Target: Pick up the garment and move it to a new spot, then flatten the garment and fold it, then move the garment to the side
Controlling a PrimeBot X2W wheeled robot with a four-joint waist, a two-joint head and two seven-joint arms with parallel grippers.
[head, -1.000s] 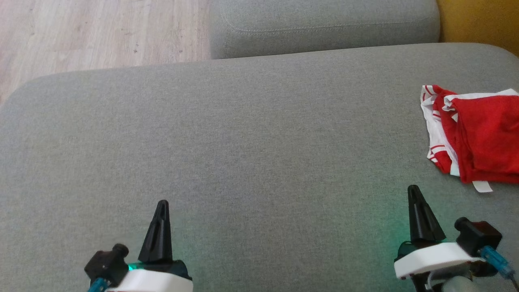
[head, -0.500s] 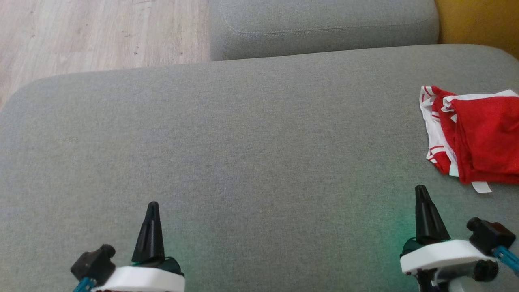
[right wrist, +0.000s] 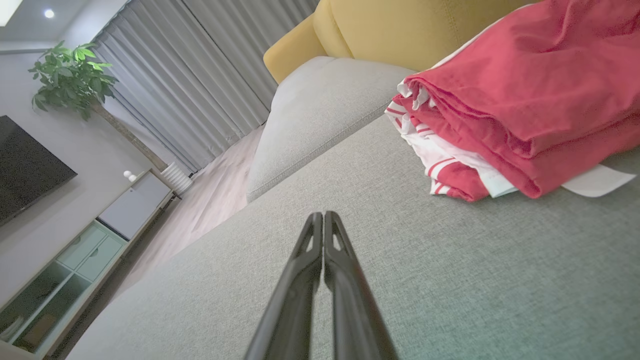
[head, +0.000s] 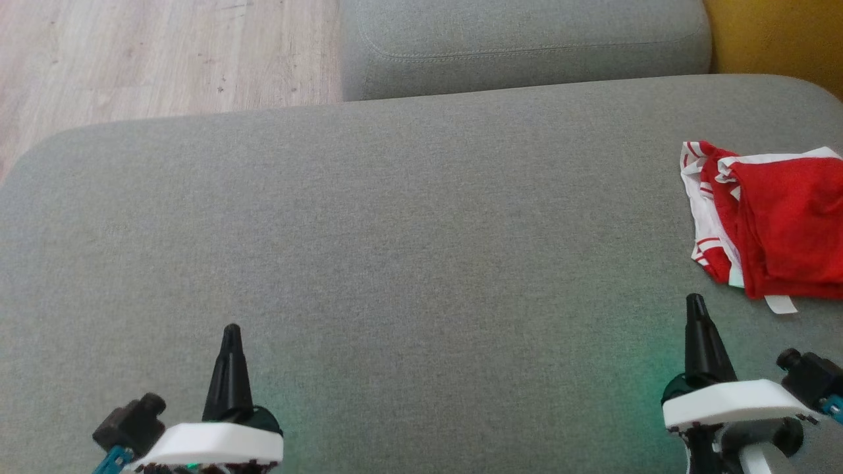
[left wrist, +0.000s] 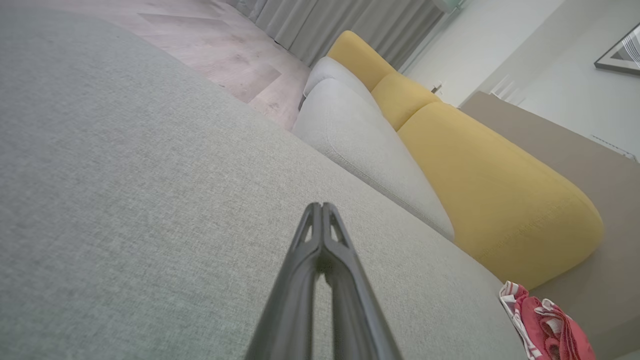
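Note:
The garment (head: pixel 777 227) is red with white stripes and trim, folded into a bundle at the right edge of the grey cushion (head: pixel 395 250). A white label sticks out from under its near edge. It also appears as a thick folded stack (right wrist: pixel 520 105) in the right wrist view and small at the far corner (left wrist: pixel 547 327) in the left wrist view. My right gripper (head: pixel 695 304) is shut and empty, just short of the garment's near left corner. My left gripper (head: pixel 230 330) is shut and empty, far to the left over bare cushion.
A second grey cushion (head: pixel 527 43) lies beyond the big one, with a yellow backrest (head: pixel 777 36) at the far right. Wooden floor (head: pixel 151 56) shows at the far left. The right wrist view takes in curtains, a plant (right wrist: pixel 70 75) and a low cabinet (right wrist: pixel 95 235).
Both grippers have spread slightly outward, left going left and right going right. The garment has stayed where it lay.

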